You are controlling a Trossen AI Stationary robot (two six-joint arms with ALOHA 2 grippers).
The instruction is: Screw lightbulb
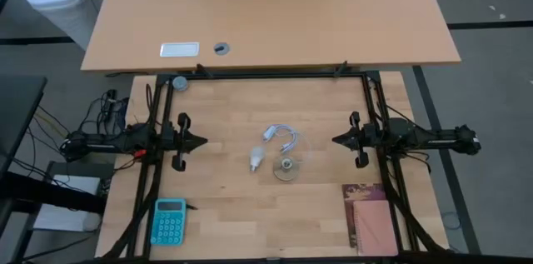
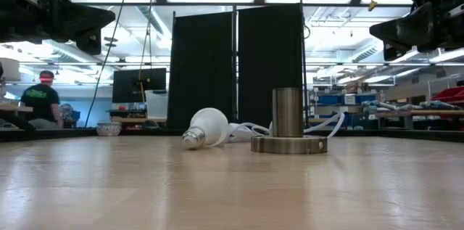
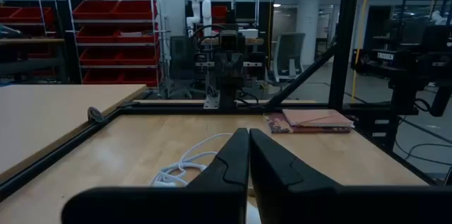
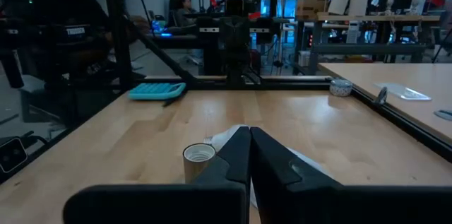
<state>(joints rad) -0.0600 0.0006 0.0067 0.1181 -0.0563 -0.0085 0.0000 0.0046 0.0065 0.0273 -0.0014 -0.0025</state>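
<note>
Lightbulb (image 1: pixel 256 160) is what I look at first: it lies on its side on the wooden table (image 1: pixel 233 214), just to the left of the metal socket (image 1: pixel 287 169), a short upright cylinder on a round flat base. In my low view the lightbulb's (image 2: pixel 206 128) screw base points away from the socket (image 2: pixel 288 123), the two near each other but apart. A coiled white cable (image 1: pixel 281 136) lies just beyond the socket. My left gripper (image 1: pixel 202 140) hangs well to the left of the socket, fingers pressed together on nothing. My right gripper (image 1: pixel 336 140) hangs right of the socket, likewise closed and empty. Farther out from the socket, a teal calculator (image 1: pixel 169 221) sits toward the near left corner and a notebook (image 1: pixel 371 218) toward the near right.
</note>
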